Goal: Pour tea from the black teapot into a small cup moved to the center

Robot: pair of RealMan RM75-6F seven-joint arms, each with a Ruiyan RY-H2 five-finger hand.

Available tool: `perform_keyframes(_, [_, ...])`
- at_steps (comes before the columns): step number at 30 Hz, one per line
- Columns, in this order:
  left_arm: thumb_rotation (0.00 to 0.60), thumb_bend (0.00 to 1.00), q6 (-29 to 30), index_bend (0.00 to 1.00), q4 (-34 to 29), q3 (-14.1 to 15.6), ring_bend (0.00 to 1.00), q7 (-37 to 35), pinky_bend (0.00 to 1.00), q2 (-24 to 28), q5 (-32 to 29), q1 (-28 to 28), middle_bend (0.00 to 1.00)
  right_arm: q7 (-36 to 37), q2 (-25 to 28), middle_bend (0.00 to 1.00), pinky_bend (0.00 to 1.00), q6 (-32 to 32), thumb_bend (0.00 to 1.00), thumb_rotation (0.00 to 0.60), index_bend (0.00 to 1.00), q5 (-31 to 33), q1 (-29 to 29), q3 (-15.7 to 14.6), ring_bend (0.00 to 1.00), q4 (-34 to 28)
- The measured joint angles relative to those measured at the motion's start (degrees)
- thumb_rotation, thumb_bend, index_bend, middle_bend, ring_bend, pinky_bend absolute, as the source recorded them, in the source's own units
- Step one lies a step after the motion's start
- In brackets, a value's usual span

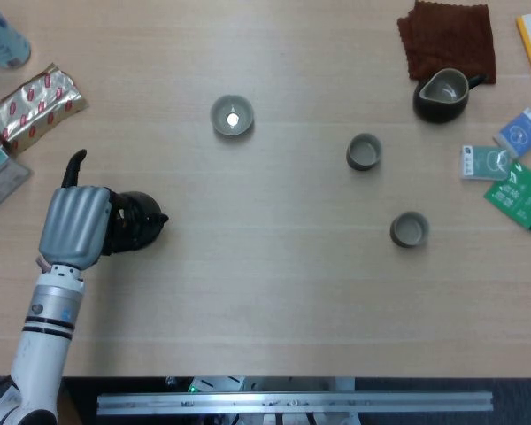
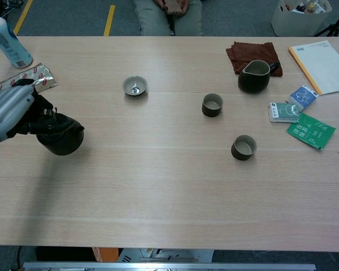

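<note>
While left hand (image 2: 11, 110) grasps black teapot (image 2: 61, 135), spout rightward beyond fingers: small cup (image 2: 135, 86) lies farther right, slightly forward; right hand unseen.

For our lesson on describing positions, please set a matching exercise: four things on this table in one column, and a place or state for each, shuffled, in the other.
Things:
1. black teapot
2. dark pitcher
3. pale bowl
4. green packet

Places or states:
A. at the right edge of the table
B. held by the left hand
C. partly on the brown cloth
D. alone, left of the two dark cups

Pairs: 1-B, 2-C, 3-D, 4-A
</note>
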Motion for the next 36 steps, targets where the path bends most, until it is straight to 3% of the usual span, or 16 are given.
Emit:
perform_keyframes(7, [0.371,0.25,2.4,0.93,1.7,-2.4,0.79,-0.9,0.02,-0.9,0.6,0.4,0.98,-0.4,0.2,0.32,0.23,0.2,0.12,0.6,0.34,0.0,-0.1,-0.1,0.2,-0.5])
perform_keyframes(11, [0.482,0.3,3.4,0.93,2.5,-3.5,0.79,-0.7,0.02,-1.8,0.6,0.5,0.98,-0.5,0.2,0.32,0.23,0.4,0.12,0.6,0.34,0.1,-0.3,-0.1,0.2,-0.6])
perform_keyframes(15, [0.529,0.3,3.9,0.93,3.0,-4.1,0.79,-0.6,0.02,-2.4,0.6,0.5,0.98,-0.5,0.2,0.32,0.23,0.4,0.12,0.6,0.34,0.2,-0.4,-0.2,0.2,-0.7])
perform_keyframes(23, [0.555,0.3,4.8,0.94,3.6,-5.0,0.8,-1.6,0.02,-2.9,1.0,0.8,0.99,-1.3,0.1,0.32,0.23,-0.2,0.12,0.6,0.34,-0.3,-0.1,-0.4,0.2,-0.7])
perform_keyframes(27, [0.537,0.33,5.1,0.94,3.9,-5.5,0.8,-2.2,0.02,-3.0,1.2,0.8,0.99,-2.2,0.1,0.32,0.23,-0.5,0.12,0.6,0.34,-0.9,0.3,-0.6,0.2,-0.9])
perform_keyframes(32, [0.347,0.33,5.1,0.94,4.1,-5.9,0.8,-3.2,0.02,-3.1,1.4,0.9,0.99,-3.4,-0.1,0.32,0.23,-1.1,0.12,0.6,0.34,-1.6,0.8,-1.0,0.2,-1.2])
perform_keyframes(36, [0.283,0.33,5.3,0.94,4.3,-6.1,0.8,-4.3,0.02,-3.2,1.8,1.0,0.99,-4.1,-0.1,0.32,0.23,-1.4,0.12,0.6,0.33,-1.7,0.9,-1.3,0.2,-1.6])
